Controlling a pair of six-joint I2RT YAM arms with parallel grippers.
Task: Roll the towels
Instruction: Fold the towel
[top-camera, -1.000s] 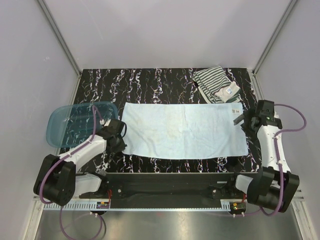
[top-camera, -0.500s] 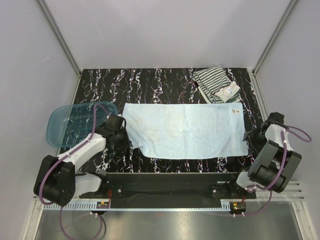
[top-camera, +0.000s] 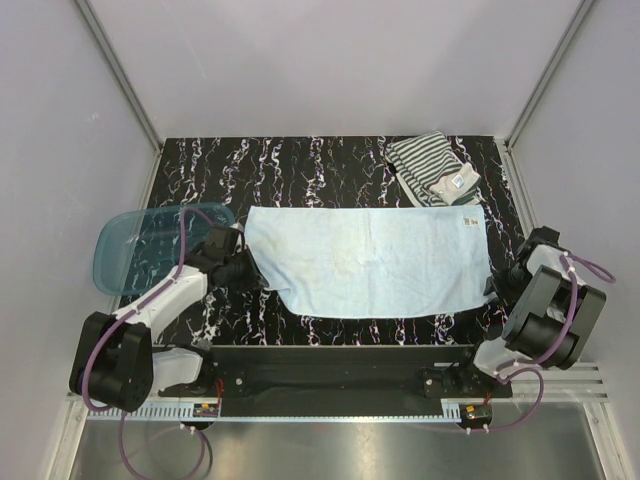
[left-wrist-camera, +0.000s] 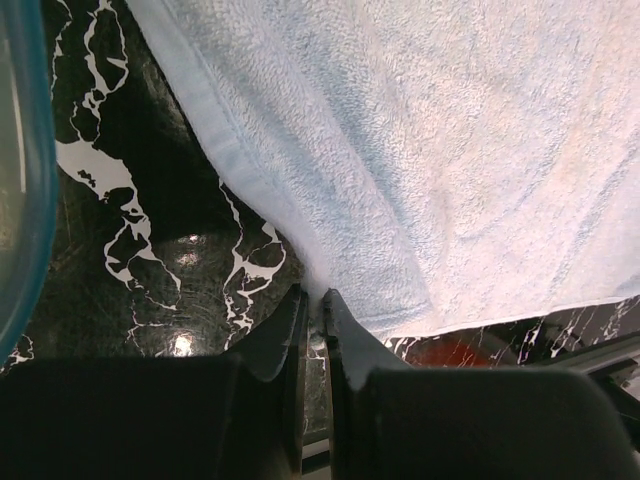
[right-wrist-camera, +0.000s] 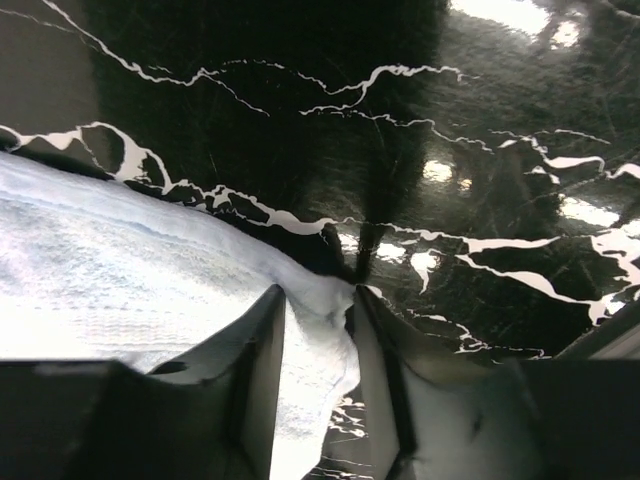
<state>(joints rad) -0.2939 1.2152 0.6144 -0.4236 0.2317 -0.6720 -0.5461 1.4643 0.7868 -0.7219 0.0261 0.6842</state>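
Here, a plain light blue terry towel (top-camera: 370, 260) lies spread flat on a glossy black, white-veined counter (top-camera: 300, 160). Its long axis runs left to right between the two arms. The left jaws sit at the towel's near left corner, all but shut, pinching the smooth hemmed edge between their tips. The right jaws sit at the towel's near right corner, partway apart, with the corner bunched between them and touching both fingers (right-wrist-camera: 255, 370), but they are still closing and do not have hold of it yet. Each arm is nearest its own end of the towel, and the cloth stretches away from both toward the far side. A roll would probably start from this held near edge and turn away from the arms. The soft, fluffy pile should fold easily but may sag in the middle. Just beyond the towel's far right corner lies a folded towel with dark and white stripes (top-camera: 430, 170) and a white patch. Off the towel's left end sits a translucent blue plastic tub (top-camera: 130, 250).
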